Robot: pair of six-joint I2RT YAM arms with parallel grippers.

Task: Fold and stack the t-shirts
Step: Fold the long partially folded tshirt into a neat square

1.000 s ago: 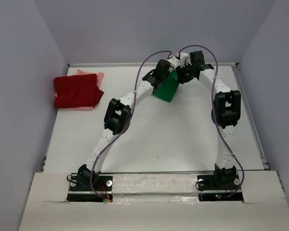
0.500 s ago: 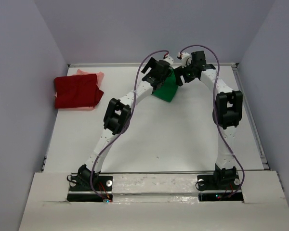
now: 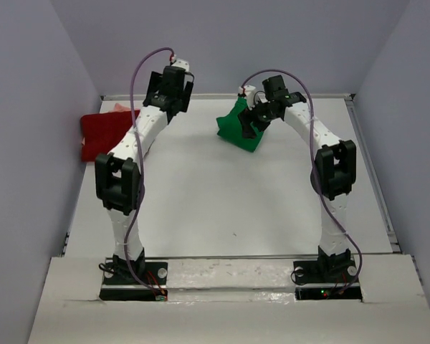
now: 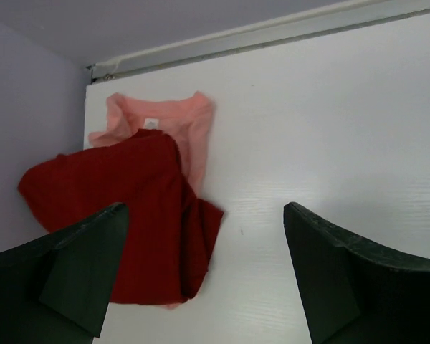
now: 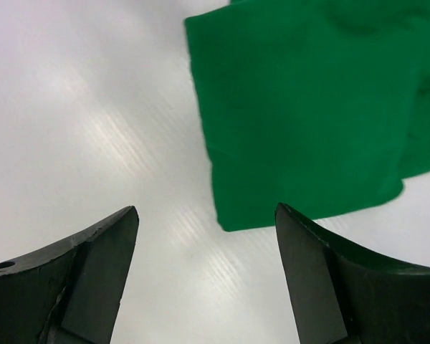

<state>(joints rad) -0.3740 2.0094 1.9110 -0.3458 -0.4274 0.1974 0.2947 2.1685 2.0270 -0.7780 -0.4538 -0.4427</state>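
Observation:
A folded bright green t-shirt (image 3: 234, 129) lies at the back middle of the white table (image 3: 222, 201). My right gripper (image 3: 252, 122) hovers over its right part, open and holding nothing. In the right wrist view the green t-shirt (image 5: 308, 107) fills the upper right, just beyond the open right gripper (image 5: 206, 209). At the back left a dark red t-shirt (image 3: 102, 135) lies on a salmon-pink one (image 3: 120, 107), partly hidden by my left arm. The left wrist view shows the red t-shirt (image 4: 122, 215) on the pink one (image 4: 175, 125), below the open, empty left gripper (image 4: 204, 209).
A raised rail (image 3: 215, 95) runs along the table's back edge, with another rail on the right side (image 3: 376, 179). Lilac walls close in the left, back and right. Both arm bases (image 3: 132, 272) sit at the near edge.
Both grippers opened and let go of the green t-shirt. My left arm swung left and back, toward the red and pink pile. The right gripper lifted slightly; the green t-shirt still lies partly hidden under it.

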